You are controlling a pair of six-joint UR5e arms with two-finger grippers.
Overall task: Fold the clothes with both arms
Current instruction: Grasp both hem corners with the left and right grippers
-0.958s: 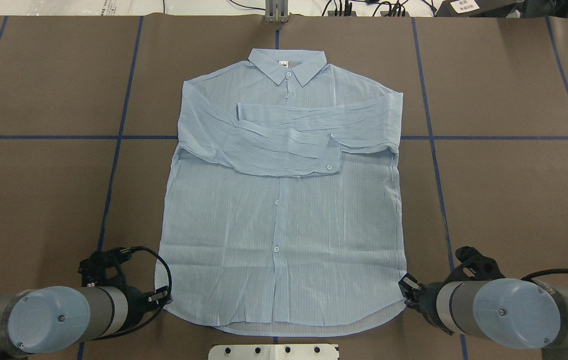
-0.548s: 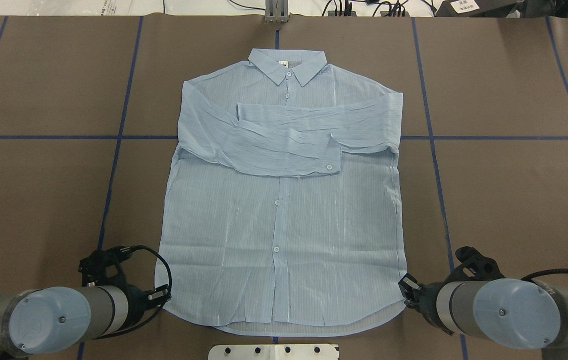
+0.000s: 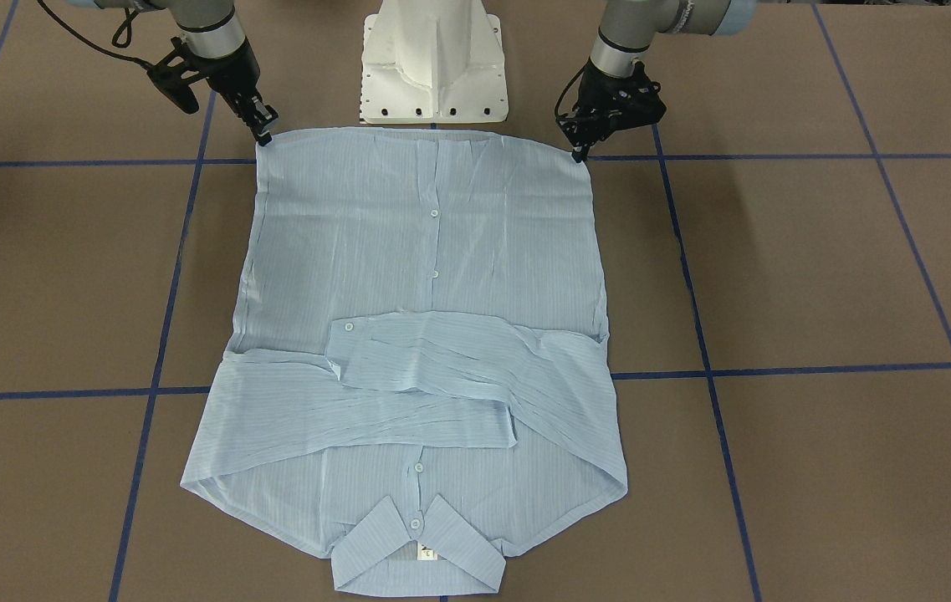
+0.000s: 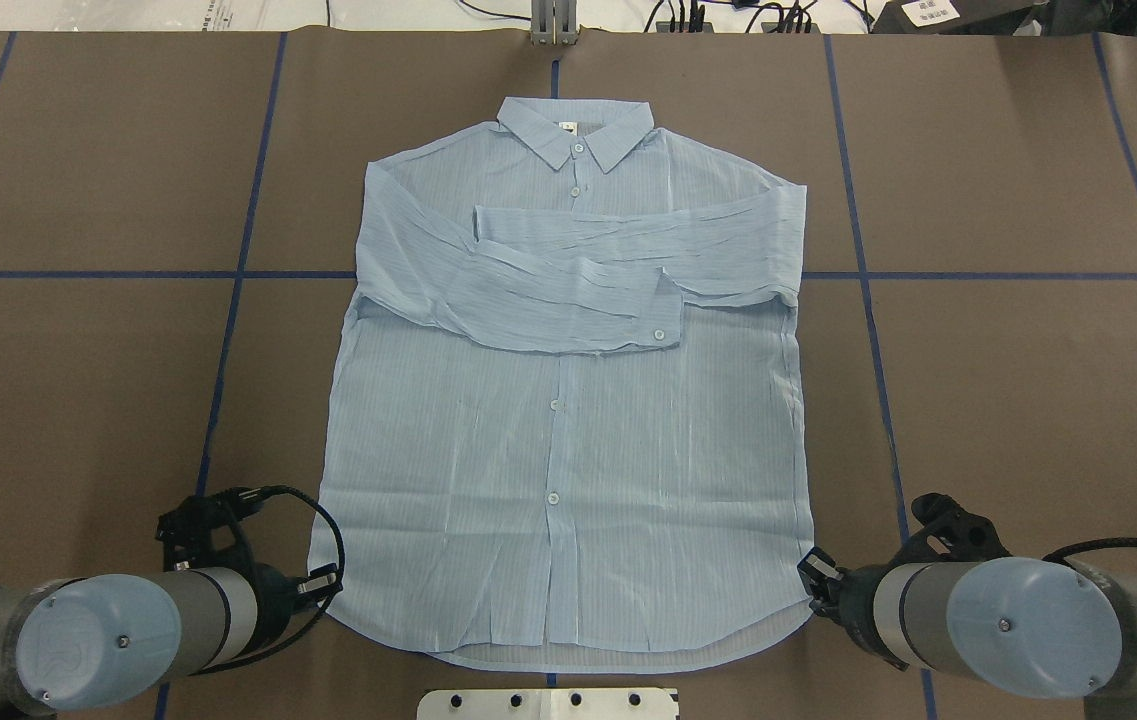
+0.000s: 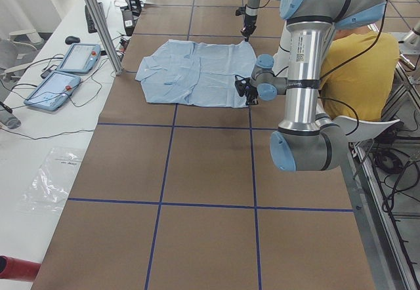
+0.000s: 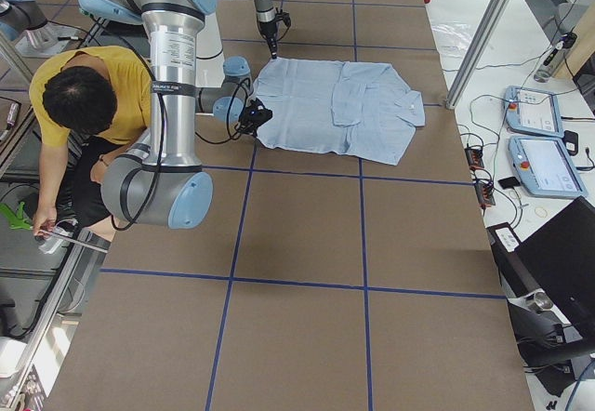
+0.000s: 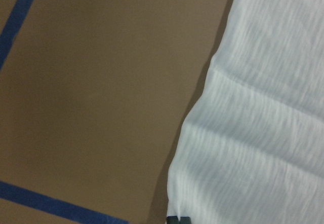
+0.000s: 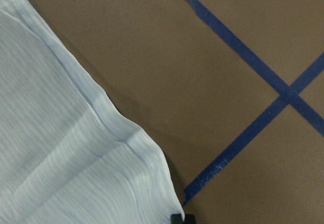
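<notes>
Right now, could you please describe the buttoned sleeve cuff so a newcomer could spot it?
Find the pale-blue shirt flat on the brown table. Below its collar, two sleeves cross the chest. The cuff is the sleeve end nearer the hem; unlike the other, it shows a white button.

Brown-covered table, gridded w/ blue tape lines. Pale-blue shirt lies flat on it, front up, sleeves crossed over chest, collar twd far side. White pedestal base sits at robot's edge.
</notes>
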